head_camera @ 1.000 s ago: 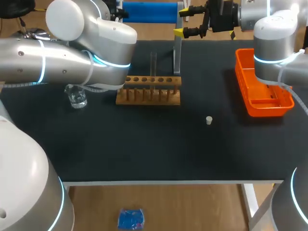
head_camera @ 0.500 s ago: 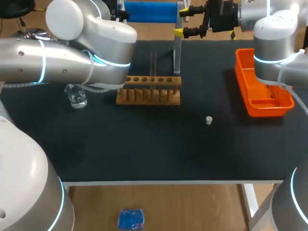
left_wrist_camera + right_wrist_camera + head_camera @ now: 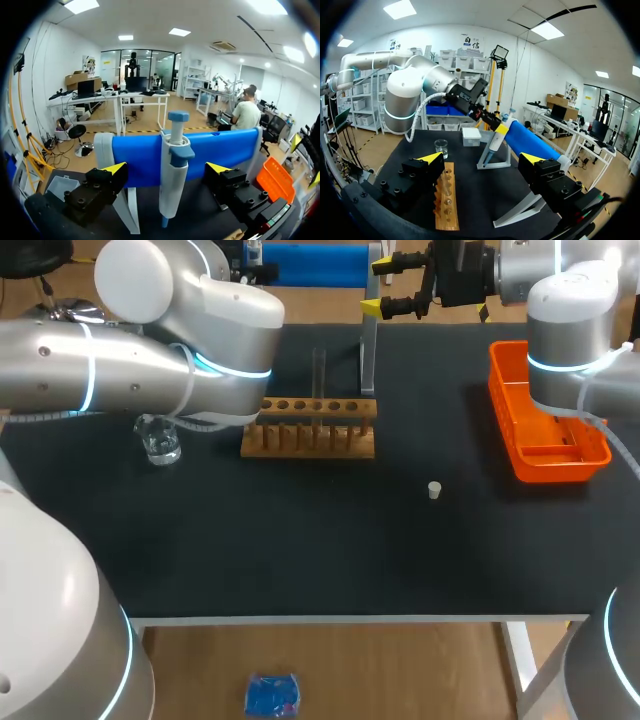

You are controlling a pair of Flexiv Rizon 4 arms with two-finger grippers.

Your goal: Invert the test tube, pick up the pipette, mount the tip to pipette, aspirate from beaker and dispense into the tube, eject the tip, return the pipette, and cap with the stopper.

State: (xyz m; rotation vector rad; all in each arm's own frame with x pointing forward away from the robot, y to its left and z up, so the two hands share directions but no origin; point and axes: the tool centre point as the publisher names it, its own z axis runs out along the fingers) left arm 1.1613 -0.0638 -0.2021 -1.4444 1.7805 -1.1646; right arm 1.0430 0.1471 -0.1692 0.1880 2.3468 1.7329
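Left wrist view shows left tool spread astride the pipette; right tool spread, empty.

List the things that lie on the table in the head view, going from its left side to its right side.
beaker → wooden rack → stopper → orange tray

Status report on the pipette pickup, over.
Left gripper open, pipette between its fingers, ungripped, on its stand. Right gripper open, empty. No obstruction seen.
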